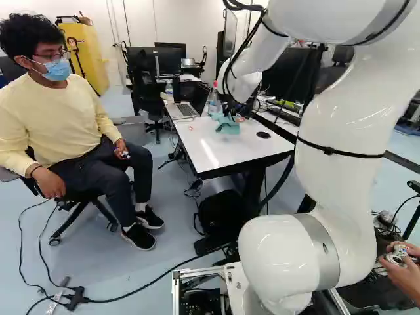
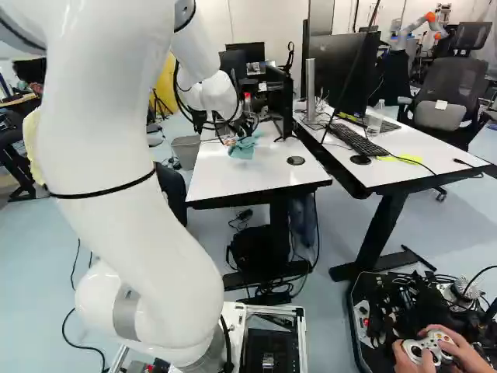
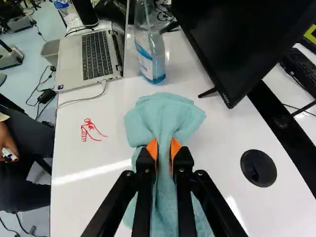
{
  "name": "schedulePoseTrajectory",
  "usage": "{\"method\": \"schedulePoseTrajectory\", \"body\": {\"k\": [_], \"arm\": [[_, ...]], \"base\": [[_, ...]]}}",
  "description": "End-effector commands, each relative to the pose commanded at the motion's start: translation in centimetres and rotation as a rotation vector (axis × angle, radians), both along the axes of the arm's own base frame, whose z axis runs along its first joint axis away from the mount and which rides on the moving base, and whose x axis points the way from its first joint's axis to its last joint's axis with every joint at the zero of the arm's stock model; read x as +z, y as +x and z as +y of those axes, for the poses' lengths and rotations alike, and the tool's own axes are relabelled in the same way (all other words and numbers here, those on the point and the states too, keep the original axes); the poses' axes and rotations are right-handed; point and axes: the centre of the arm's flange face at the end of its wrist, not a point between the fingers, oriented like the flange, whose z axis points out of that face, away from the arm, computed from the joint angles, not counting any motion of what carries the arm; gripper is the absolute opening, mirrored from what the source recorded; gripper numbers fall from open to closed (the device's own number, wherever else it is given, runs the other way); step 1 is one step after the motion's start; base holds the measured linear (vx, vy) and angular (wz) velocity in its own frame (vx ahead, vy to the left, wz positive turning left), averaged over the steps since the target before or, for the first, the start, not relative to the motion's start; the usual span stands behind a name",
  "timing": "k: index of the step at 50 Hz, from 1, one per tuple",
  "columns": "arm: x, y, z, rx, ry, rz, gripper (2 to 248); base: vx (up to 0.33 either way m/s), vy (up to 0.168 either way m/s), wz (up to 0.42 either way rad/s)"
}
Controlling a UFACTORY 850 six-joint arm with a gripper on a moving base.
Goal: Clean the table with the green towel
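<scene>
1. Since the wrist view has the best angle, that's where I'm looking: the green towel (image 3: 165, 116) is clamped in the gripper (image 1: 230, 108), a bunched fold pinched between both orange pads (image 3: 152, 148).
2. Its long axis runs pretty much straight along the gripper (image 3: 164, 153), roughly parallel to the table (image 3: 98, 207) edge on the laptop's side.
3. One end points ahead and fans into a rounded lump, aimed roughly at the spray bottle (image 3: 149, 54) but just short of touching it. The other end runs back under the fingers and spreads out again, so it's kinda waisted at the grip.
4. Location-wise it's over the table's white top, between the red doodle (image 3: 91, 130) and the round black cover (image 3: 258, 168), apart from both. Laptop (image 3: 94, 59) sits past the doodle. Can't tell how much cloth actually rests on the surface.
</scene>
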Motion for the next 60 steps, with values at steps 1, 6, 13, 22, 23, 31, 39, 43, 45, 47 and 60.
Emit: {"method": "schedulePoseTrajectory", "body": {"k": [1,6,13,22,23,31,39,43,45,47,60], "arm": [[0.0,0.2,0.1,0.001,0.000,-0.001,51],[-0.1,1.2,0.3,0.007,0.000,-0.004,51],[-0.1,2.6,0.8,0.016,0.000,-0.012,51],[-0.2,4.3,1.6,0.030,-0.001,-0.021,51],[-0.2,4.5,1.7,0.032,-0.001,-0.022,51],[-0.3,5.9,2.6,0.046,-0.001,-0.029,51],[-0.4,7.3,3.5,0.061,-0.001,-0.037,51],[-0.5,8.0,4.0,0.068,-0.001,-0.041,51],[-0.6,8.4,4.2,0.071,-0.001,-0.041,51],[-0.6,8.7,4.4,0.075,0.000,-0.040,51],[-1.1,10.8,5.8,0.095,0.000,-0.016,51]], "base": [[0.000,0.000,0.000],[0.000,0.000,0.000],[0.000,0.000,0.000],[0.000,0.000,0.000],[0.000,0.000,0.000],[0.000,0.000,0.000],[0.000,0.000,0.000],[0.000,0.000,0.000],[0.000,0.000,0.000],[0.000,0.000,0.000],[0.000,0.000,0.000]]}}
